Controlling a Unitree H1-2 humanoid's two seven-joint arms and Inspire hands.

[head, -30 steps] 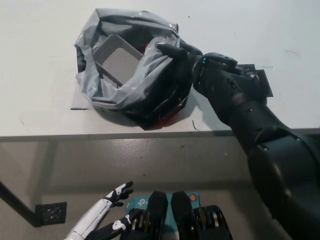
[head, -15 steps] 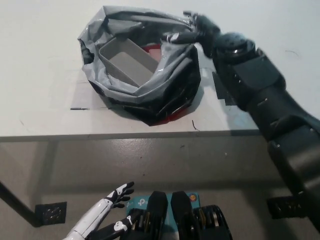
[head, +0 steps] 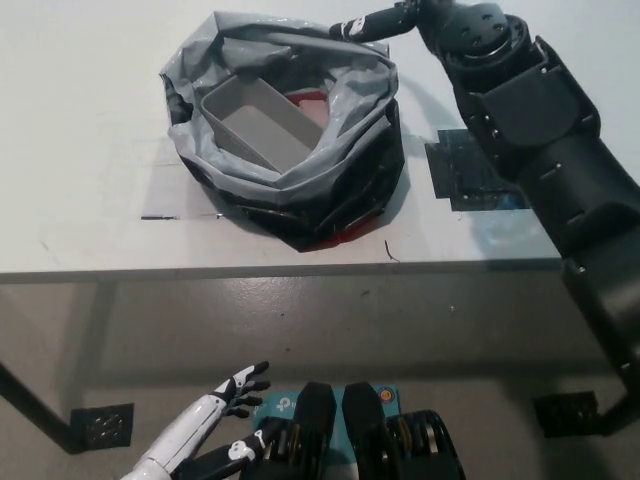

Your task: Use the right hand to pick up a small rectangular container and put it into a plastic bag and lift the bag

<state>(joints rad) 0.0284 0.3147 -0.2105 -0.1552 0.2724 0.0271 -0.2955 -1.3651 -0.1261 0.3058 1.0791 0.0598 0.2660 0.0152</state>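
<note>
Grey plastic bag (head: 290, 150): crumpled, mouth open upward, resting on the white desk (head: 90, 110) down and to the left of the right hand, its far rim below the fingertips.

Small rectangular container (head: 260, 125): grey, open-topped, lying inside the bag and tilted against the inner wall; long axis runs diagonally, from the end far from the right hand toward the bag's near side. The placing step looks done.

Right hand (head: 395, 20): black, reaching in from the right at the top of the view, fingers extended toward the bag's upper rim; they are open, not pinching the plastic; whether they touch it cannot be told.

Left hand (head: 225, 395): white, resting low below the desk edge, fingers spread, holding nothing, well apart from the bag.

Relation for the coming move: the right hand is by far the nearer. A lift likely calls for a firm hold on that rim first; with the container leaning, a one-sided pull could tip it.
</note>
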